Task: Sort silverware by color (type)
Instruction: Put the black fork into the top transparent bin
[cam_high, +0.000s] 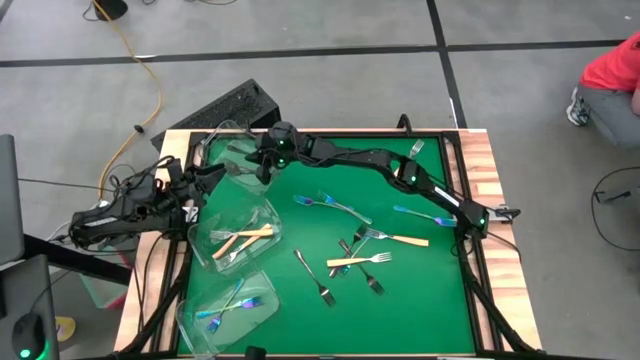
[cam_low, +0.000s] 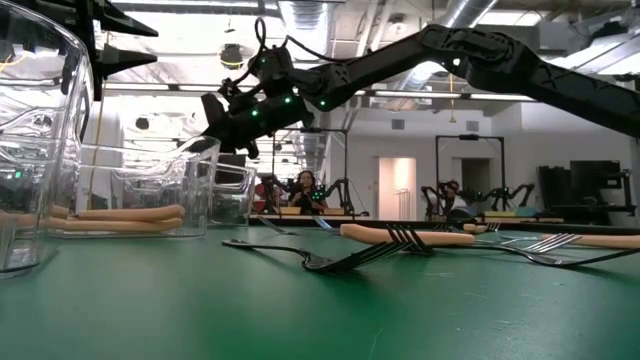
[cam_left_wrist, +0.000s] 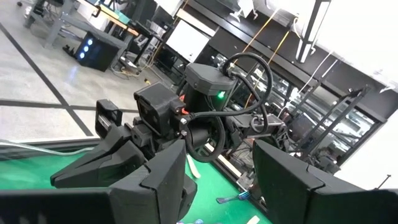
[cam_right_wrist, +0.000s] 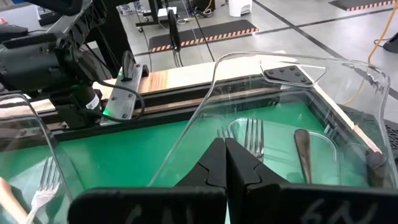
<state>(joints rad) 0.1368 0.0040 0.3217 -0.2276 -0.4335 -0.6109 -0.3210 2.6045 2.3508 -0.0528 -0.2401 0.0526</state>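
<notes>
Over far clear tub (cam_right_wrist: 292, 74), right pincer (cam_right_wrist: 225, 163) closed, empty.

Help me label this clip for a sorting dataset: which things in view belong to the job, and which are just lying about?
Job:
- loose forks on the green mat
- cream-handled forks in the middle tub
- blue forks in the near tub
- grey fork in the far tub
- right pincer, shut, over the far tub
- left pincer, open, waiting at the table's left edge

Lying about:
- orange cable
- black box
</notes>
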